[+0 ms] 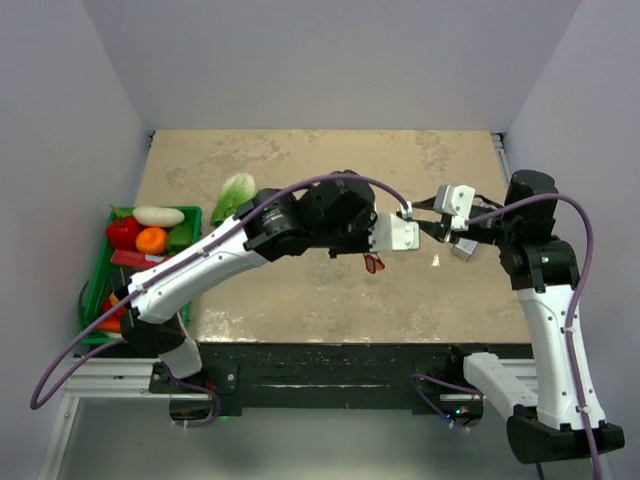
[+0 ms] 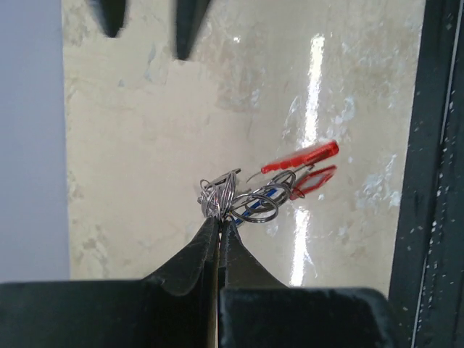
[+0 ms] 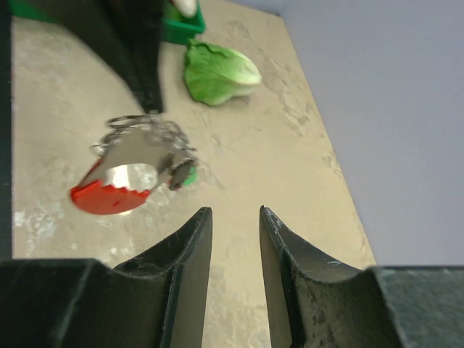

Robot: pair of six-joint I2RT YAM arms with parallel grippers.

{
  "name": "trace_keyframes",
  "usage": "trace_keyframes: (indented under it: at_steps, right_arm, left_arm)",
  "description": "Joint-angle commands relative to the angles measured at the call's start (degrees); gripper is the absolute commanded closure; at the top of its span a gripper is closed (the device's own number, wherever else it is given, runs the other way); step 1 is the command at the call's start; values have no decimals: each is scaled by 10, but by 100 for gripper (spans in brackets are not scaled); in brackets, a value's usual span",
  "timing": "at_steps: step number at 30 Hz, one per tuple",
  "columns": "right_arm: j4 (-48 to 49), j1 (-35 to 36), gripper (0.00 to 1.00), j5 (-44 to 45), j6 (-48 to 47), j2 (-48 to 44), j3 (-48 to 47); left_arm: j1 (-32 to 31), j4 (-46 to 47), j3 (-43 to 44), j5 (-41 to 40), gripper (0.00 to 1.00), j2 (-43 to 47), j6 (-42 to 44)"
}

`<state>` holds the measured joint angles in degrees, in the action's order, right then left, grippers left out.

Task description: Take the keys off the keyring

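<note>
From overhead I see the black metal rail along the bottom of the frame, then the mottled beige stone-look tabletop running up to plain grey-lilac walls on three sides. At the left edge sits a green plastic crate holding a red vegetable, an orange fruit and a long white radish; further up, left of centre, a pale green lettuce head lies on the bare top. My white left arm lies across the middle and covers the table beneath it. On the left wrist camera the left gripper has its black jaws pressed together on the thin silvery wire keyring, pinching the tangle of loops at the very tips; a red plastic fob sticks out right of centre. On the right wrist camera the right gripper stands low in the frame with jaws apart and nothing between them; the small metal keys hang up and left of its tips, apart from them, with red and green plastic showing among them
</note>
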<state>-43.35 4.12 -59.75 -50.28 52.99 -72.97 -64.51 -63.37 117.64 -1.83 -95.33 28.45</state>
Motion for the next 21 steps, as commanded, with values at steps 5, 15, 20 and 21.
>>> trace_keyframes:
  at_steps: [5,15,20,21]
  right_arm:
    - [249,1,65,1,235,3,70]
    - [486,11,68,-161,498,33,134]
    - [518,45,67,-150,554,34,157]
    - [526,49,68,-151,573,35,159]
  left_arm:
    - [-69,26,-30,-207,100,13,64]
    - [-91,21,-16,-188,100,1,64]
    - [-98,14,-1,-175,100,-9,63]
    - [-99,14,0,-175,100,-12,63]
